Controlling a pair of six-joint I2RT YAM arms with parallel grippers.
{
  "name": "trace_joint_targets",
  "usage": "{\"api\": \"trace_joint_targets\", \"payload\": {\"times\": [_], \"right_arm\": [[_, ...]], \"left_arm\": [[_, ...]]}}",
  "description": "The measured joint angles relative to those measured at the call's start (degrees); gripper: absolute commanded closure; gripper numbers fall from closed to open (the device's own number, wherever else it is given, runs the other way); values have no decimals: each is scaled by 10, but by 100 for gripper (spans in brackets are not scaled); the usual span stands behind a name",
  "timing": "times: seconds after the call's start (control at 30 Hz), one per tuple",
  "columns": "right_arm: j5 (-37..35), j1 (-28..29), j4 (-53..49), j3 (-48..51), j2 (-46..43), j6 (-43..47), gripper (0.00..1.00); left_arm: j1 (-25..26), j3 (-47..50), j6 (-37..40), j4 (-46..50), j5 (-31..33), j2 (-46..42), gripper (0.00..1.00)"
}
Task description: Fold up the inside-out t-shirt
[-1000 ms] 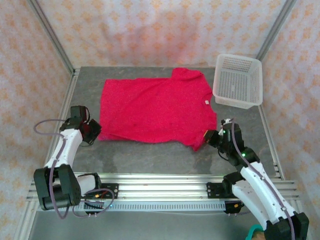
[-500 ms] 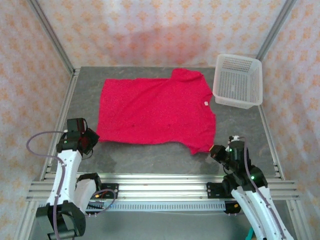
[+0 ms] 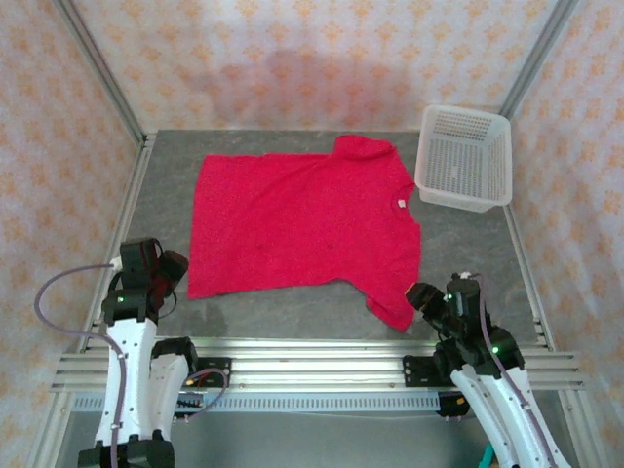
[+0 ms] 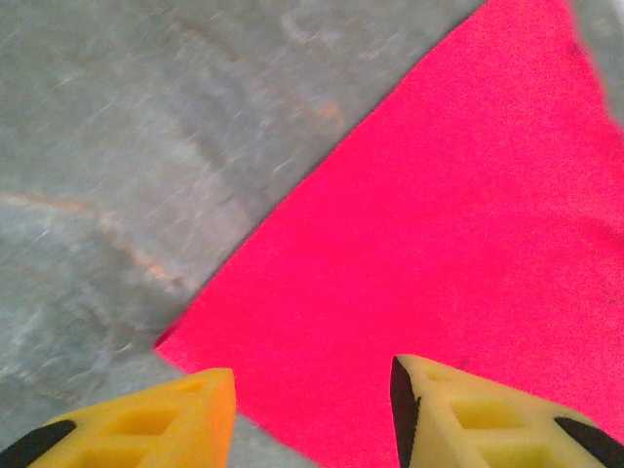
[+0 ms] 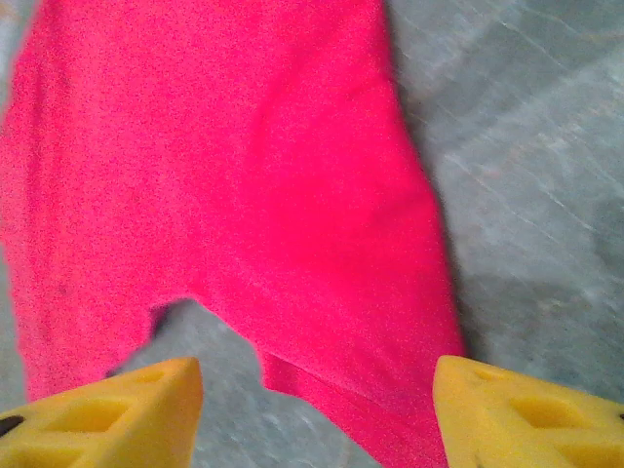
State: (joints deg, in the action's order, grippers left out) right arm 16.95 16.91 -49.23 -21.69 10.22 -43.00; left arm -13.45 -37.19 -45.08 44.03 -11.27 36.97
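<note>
A bright red-pink t-shirt [image 3: 302, 219] is lying spread flat across the middle of the grey table [image 3: 292, 310]. Its hem is pointing left and its neck and sleeves are pointing right. No fold is showing anywhere, so the task is looking barely begun: the cloth is laid out, and every fold is waiting to be made.

The left gripper [image 3: 164, 273] is hovering just beside the near left hem corner. Its yellow fingers [image 4: 468, 409] are standing partly apart over the cloth's edge and gripping nothing. The right gripper [image 3: 425, 296] is hanging at the tip of the near sleeve, its jaws spread wide above the fabric and likewise holding nothing.

A white mesh basket [image 3: 466, 200] is sitting at the far right corner, near the shirt's neck and not touching it.
</note>
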Motion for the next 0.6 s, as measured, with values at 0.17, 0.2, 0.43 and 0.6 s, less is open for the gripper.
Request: {"api": "trace_joint_targets", "payload": {"times": [0.17,0.2,0.43,0.6], "right_arm": [[0,1,165,-7,147,0,33],[0,2,201,-13,199,2,33],[-5,7,387,-132,555,39,31],[-11,3,455,-262,742,75,30]], "left_arm": [[42,-10,-18,-84,-31,94,58],[62,-19,-18,-97,-32,130,58],[126,-128,-14,-177,-33,383,64],[118,-281,5,-191,-21,593,65]]}}
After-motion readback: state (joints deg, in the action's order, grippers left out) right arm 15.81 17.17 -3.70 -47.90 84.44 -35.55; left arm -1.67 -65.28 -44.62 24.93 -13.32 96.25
